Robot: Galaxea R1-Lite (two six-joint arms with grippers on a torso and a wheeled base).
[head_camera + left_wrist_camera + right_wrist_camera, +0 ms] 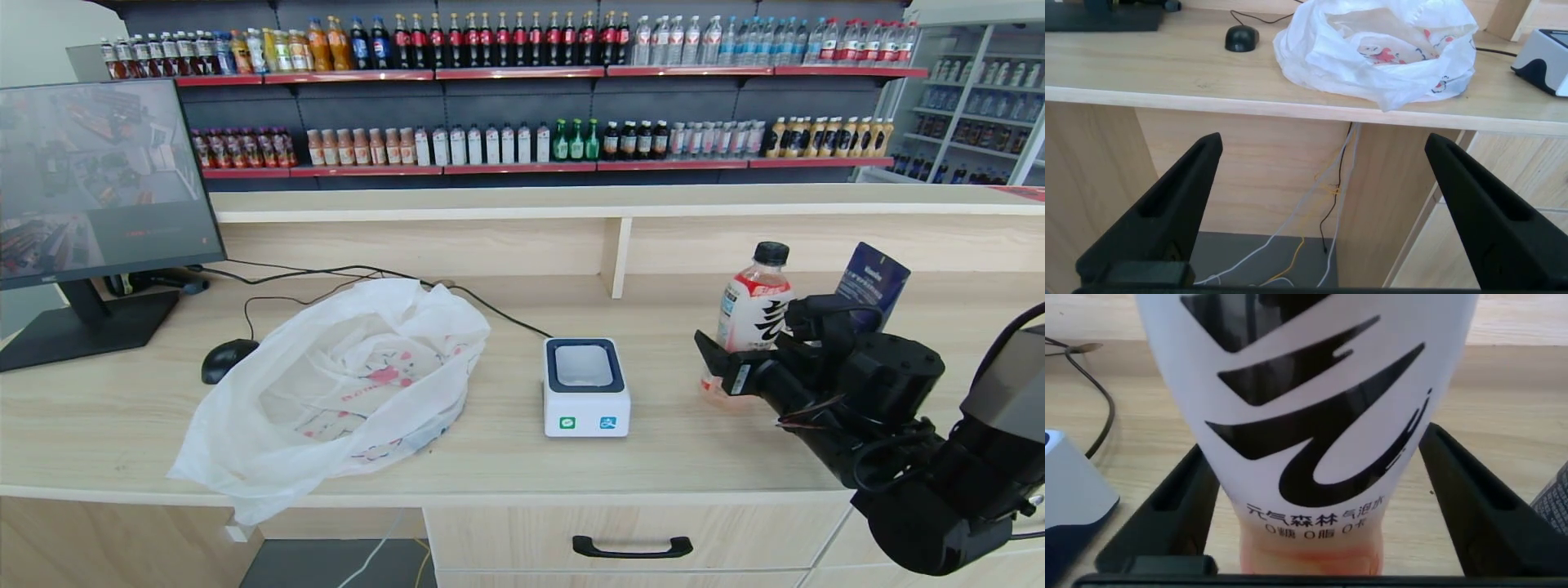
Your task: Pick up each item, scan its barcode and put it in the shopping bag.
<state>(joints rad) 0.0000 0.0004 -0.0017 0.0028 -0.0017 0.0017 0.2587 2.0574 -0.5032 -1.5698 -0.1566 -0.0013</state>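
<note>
1. The bottle (755,314) stands upright on the right part of the wooden counter (718,457). It is clear plastic with a black screw cap. A white sleeve covers most of the body, with a red band at the shoulder and bold black brush strokes down the front. Below the sleeve, pale pink drink shows at the base.
2. The right gripper (1317,445) straddles the bottle low on its body. Its jaws are spread wide, one black finger (1167,506) on each side, close against the sleeve. The pictures do not show whether they press on it.
3. A dark blue packet (873,282) stands just behind the bottle, to its right, leaning slightly.
4. The scanner (585,386), a small white box with a dark-rimmed window on top, sits to the left of the bottle, apart from it, near the middle of the counter.
5. The shopping bag (343,384), thin white plastic with red print, lies to the left of the scanner, its mouth gaping upward and its edge hanging over the counter's front lip.
6. The left gripper (1323,155) is about level with the countertop, out in front of the counter and facing its front panel beneath the bag. Its jaws are wide apart and hold nothing.
7. A black mouse (227,359) lies just left of the bag, and a monitor (98,180) stands at the far left.
8. Shelves (522,73) lined with drink bottles fill the wall behind.
</note>
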